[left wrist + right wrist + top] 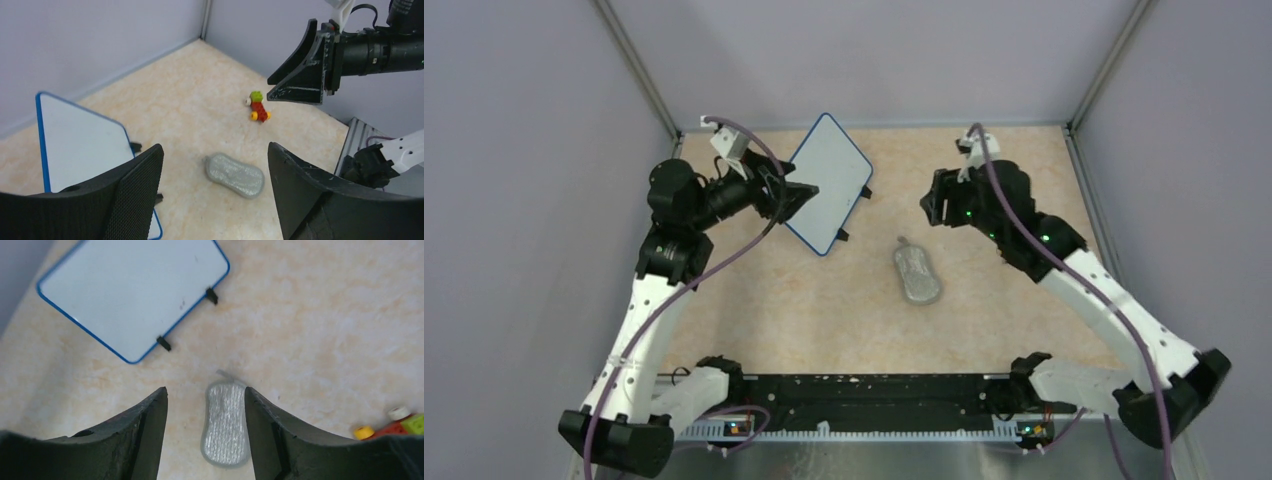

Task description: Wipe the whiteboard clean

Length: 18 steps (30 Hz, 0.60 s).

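Note:
The whiteboard [829, 180] lies at the back left of the table, wiped blank, with a thin blue rim and small black feet on its right edge. It also shows in the left wrist view [80, 145] and the right wrist view [132, 292]. The grey oval eraser pad [916, 275] lies on the table mid-centre, apart from the board; it also shows in the wrist views [235, 175] [227, 422]. My left gripper [799, 198] [215, 150] is open and empty above the board's left edge. My right gripper [929, 205] [205, 392] is open and empty, raised above the pad.
A small toy of red, green and yellow bricks [258, 107] [395, 427] sits on the table to the right, hidden under the right arm in the top view. Grey walls enclose the tan table [824, 310] on three sides.

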Each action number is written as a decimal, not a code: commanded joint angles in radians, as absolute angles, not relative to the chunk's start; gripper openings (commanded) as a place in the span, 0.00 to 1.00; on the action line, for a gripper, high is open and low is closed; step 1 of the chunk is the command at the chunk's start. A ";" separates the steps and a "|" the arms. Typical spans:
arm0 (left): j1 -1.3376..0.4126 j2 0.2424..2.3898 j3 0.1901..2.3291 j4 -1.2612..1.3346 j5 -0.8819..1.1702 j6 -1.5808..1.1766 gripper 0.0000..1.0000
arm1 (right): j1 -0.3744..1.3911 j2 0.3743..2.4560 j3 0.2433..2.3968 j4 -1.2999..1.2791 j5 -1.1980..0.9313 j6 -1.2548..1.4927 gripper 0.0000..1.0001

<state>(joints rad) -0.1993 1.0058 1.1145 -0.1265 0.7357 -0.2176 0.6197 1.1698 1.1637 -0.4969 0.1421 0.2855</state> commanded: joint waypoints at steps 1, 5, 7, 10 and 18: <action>-0.210 0.936 1.178 0.070 0.831 -0.292 0.82 | 0.624 0.970 1.248 -0.433 0.245 0.216 0.59; -0.210 0.878 1.178 0.174 0.868 -0.331 0.91 | 0.624 0.843 1.278 -0.400 0.301 0.171 0.72; -0.210 0.859 1.174 0.228 0.882 -0.350 0.98 | 0.624 0.805 1.304 -0.395 0.324 0.144 0.74; -0.211 0.838 1.179 0.263 0.885 -0.362 0.99 | 0.624 0.772 1.349 -0.403 0.344 0.115 0.75; -0.210 0.799 1.166 0.274 0.817 -0.348 0.99 | 0.624 0.718 1.352 -0.368 0.371 0.068 0.82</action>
